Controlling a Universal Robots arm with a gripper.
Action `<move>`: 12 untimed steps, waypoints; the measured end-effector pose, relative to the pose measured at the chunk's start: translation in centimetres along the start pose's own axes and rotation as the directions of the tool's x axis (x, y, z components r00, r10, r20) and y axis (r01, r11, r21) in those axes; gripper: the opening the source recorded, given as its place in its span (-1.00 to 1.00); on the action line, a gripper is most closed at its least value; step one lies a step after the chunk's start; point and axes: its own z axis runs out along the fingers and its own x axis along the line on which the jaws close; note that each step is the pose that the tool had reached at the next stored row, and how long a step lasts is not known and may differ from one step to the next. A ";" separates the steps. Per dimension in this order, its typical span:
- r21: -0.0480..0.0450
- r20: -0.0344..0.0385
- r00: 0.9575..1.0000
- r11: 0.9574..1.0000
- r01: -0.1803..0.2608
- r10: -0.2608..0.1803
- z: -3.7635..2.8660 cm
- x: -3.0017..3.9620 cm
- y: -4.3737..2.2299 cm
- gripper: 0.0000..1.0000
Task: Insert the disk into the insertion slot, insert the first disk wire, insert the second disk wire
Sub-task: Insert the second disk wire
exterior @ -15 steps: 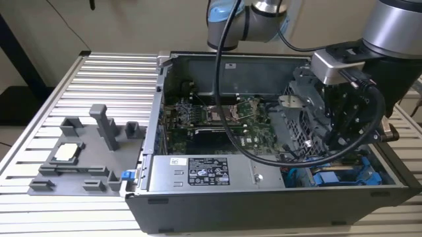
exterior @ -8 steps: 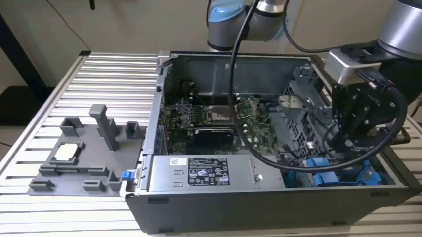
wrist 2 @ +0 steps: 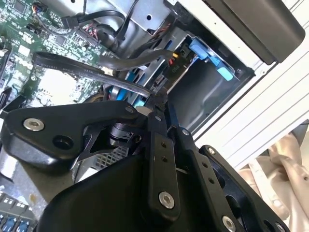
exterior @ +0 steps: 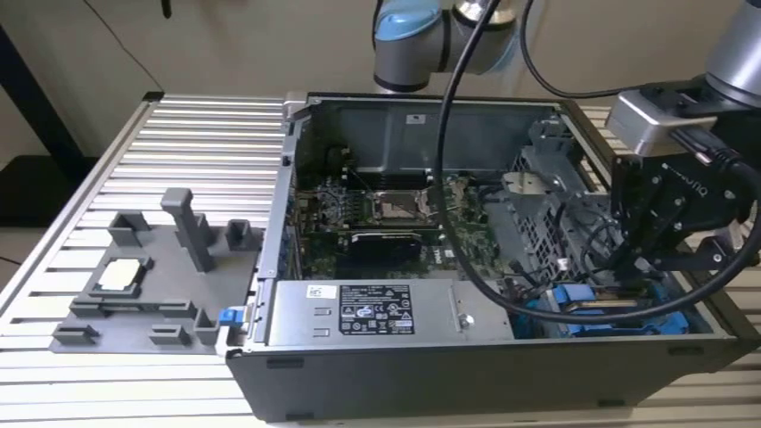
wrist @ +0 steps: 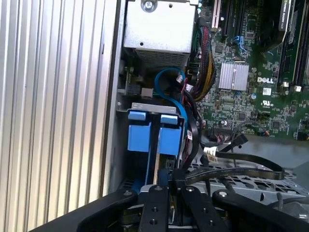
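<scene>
Wire insertion at the drive cage, lower right of the exterior view.

The open computer case (exterior: 476, 267) holds the disk (exterior: 618, 312) seated in the insertion slot (exterior: 666, 325). The gripper (wrist: 169, 186) has its fingers nearly closed on a flat black disk wire (wrist: 231, 171). Good practice, as a judgement: keep the connector square to its socket.

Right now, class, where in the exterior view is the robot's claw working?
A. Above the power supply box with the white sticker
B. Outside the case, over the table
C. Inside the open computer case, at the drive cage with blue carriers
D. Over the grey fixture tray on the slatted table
C: the exterior view shows the claw lowered into the open computer case on that view's right, just above the blue carriers of the drive cage.
</scene>
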 end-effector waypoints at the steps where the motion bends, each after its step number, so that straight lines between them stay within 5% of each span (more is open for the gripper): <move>1: -0.002 0.000 1.000 1.000 0.000 0.000 0.00 0.04 -0.03 -0.68; 6: -0.005 0.003 1.000 1.000 0.000 0.000 0.00 0.05 -0.03 -0.68; 12: -0.003 0.027 1.000 1.000 -0.012 0.012 0.14 0.27 -0.02 -0.68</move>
